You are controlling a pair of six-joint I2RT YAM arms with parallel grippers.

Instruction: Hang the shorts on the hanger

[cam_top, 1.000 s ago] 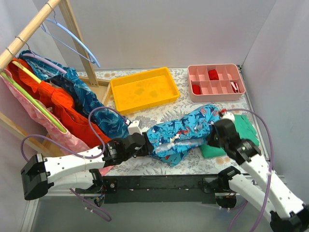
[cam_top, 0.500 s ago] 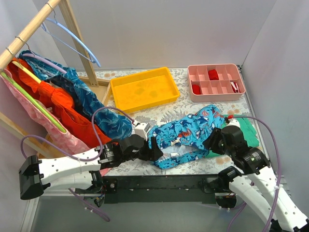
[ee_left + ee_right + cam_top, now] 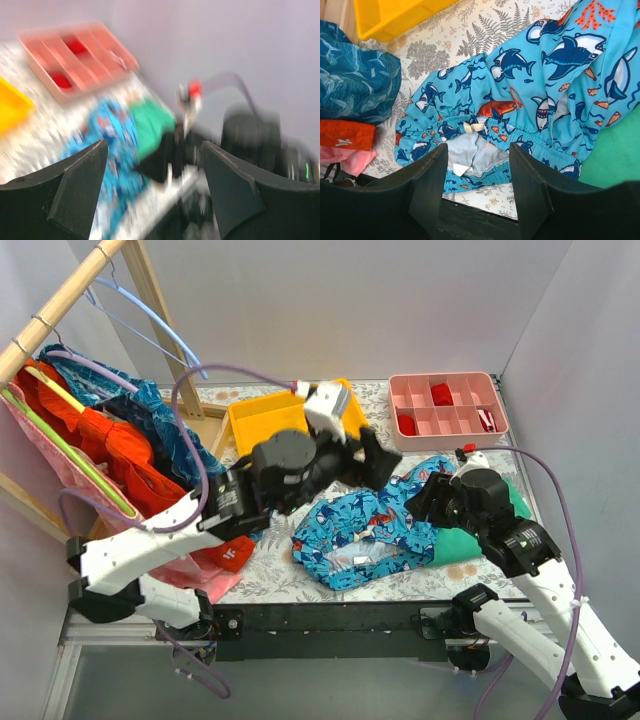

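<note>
The turquoise shark-print shorts lie crumpled on the table, waistband and white lining facing the near edge; they also show in the right wrist view and, blurred, in the left wrist view. My left gripper hangs open in the air above their far edge, its jaws wide apart with nothing between them. My right gripper stands open well above the shorts' right side, empty, with the waistband below its jaws. The light-blue hanger hangs bare on the wooden rail at the far left.
A yellow tray and a pink divided tray stand at the back. A green cloth lies under the right arm. A clothes rack at the left carries teal, orange and pink garments.
Both grippers opened and let go of the shorts, which settled in a heap in about the same place. The left arm rose from the table's front up and back. The right gripper pulled back slightly.
</note>
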